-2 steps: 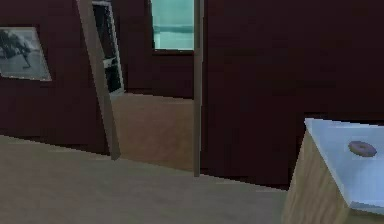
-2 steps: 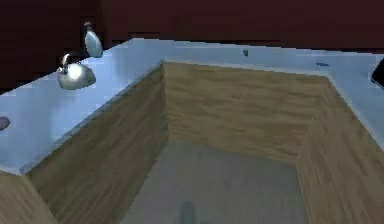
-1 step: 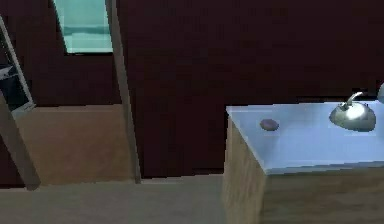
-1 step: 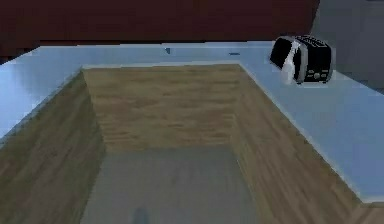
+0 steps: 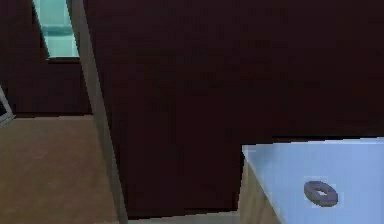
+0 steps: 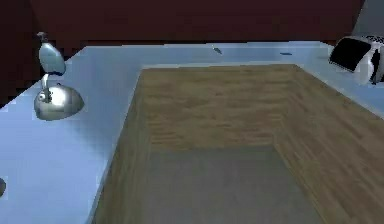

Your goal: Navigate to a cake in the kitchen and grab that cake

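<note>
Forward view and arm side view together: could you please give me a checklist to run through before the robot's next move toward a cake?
1. Kitchen reached: ok; a light blue counter carries a metal kettle.
2. Cake identified: not ok; besides that, the counter bears a dark and white appliance and a small ring, neither cake-shaped.
3. Straight ahead free: not ok; a dark wall stands close in the forward view.
4. Room to turn: ok; bare floor lies at the forward view's left.
5. Small dark marks on the far counter: cannot tell what they are.
</note>
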